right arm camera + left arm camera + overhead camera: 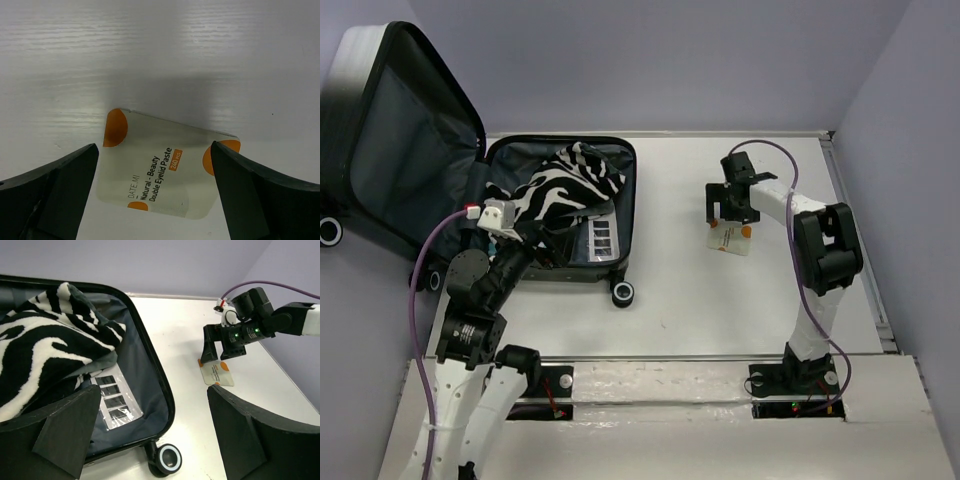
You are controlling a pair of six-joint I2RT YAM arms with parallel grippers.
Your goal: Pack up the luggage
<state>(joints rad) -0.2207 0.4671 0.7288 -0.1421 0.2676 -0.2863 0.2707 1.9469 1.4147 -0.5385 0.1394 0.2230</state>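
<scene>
On the table (670,290), at left, we see hard luggage (410,150) open, fuzzy zebra cloth (570,185) inside, left gripper (154,390) wide above. Right gripper (154,150) hangs wide over a flat packet (160,170); only its camera shows words.

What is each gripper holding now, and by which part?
Nothing is held. The right gripper is open over the packet on the table; the left gripper is open above the suitcase.
</scene>
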